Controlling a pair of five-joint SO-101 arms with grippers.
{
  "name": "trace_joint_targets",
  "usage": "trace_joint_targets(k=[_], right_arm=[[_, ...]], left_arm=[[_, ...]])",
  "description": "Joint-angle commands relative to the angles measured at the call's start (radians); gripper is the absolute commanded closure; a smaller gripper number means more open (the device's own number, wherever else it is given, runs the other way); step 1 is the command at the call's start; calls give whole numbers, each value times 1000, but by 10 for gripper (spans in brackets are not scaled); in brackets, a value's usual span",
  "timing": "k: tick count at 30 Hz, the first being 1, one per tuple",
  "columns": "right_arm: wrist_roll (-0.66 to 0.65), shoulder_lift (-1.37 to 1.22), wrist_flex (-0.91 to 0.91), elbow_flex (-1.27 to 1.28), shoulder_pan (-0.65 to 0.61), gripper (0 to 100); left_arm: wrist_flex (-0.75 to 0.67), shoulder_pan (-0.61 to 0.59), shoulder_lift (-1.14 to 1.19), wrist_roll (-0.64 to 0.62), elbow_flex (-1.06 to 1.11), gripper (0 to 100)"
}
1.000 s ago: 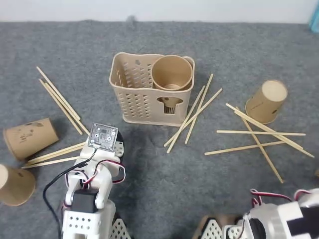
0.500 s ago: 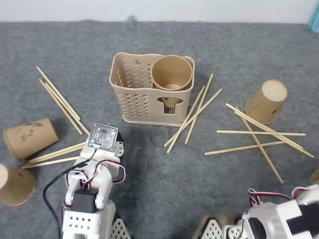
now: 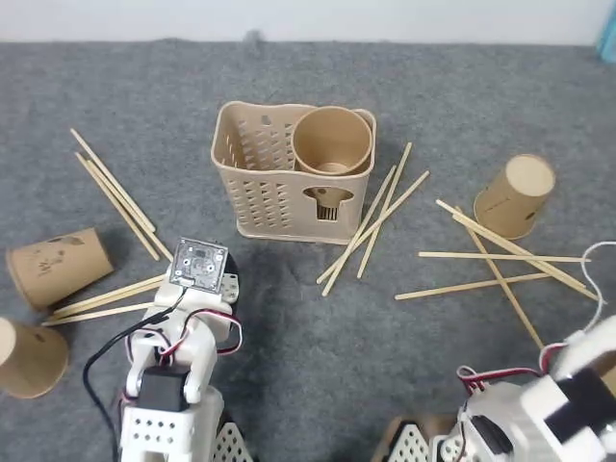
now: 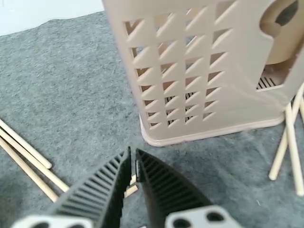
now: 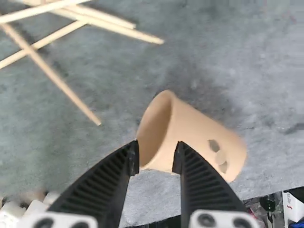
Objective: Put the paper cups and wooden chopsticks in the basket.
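Note:
The beige basket (image 3: 279,183) stands mid-table with one paper cup (image 3: 332,140) upright inside it. Other paper cups lie at the left (image 3: 58,267), the front left (image 3: 29,358) and the right (image 3: 515,195). Wooden chopsticks lie beside the basket (image 3: 371,221), at the right (image 3: 500,265) and at the left (image 3: 115,192). My left gripper (image 4: 132,157) is shut and empty, low over the carpet in front of the basket (image 4: 204,71). My right gripper (image 5: 155,154) is open over the lower rim of a paper cup (image 5: 194,135) that lies on its side.
Grey carpet covers the table. The left arm (image 3: 197,274) stands at the front left, the right arm (image 3: 539,414) at the front right corner. Chopsticks (image 5: 71,23) cross beyond the cup under the right gripper. A chopstick pair (image 4: 23,156) lies near the left gripper.
The right arm has shifted at the front right corner, and its wrist has come up into view. The left arm and the things on the table have not moved.

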State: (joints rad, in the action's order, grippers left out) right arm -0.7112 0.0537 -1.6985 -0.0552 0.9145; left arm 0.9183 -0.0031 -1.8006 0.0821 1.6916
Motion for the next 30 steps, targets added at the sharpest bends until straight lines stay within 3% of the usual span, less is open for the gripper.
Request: trace_joint_targets(k=[1,10,23,30], right_arm=[[3,59,-21,0,-24,872],[-100,-13,-19,2,39,874],[-118,-203,101,-3,91,875],[-193,-206,102,-6,102,877]], left_arm=[[-2,-6,-5,11,-5,986],[-2,-6,-5,11,-5,986],[-2,-6,-5,11,-5,986],[-2,-6,-5,11,-5,985]])
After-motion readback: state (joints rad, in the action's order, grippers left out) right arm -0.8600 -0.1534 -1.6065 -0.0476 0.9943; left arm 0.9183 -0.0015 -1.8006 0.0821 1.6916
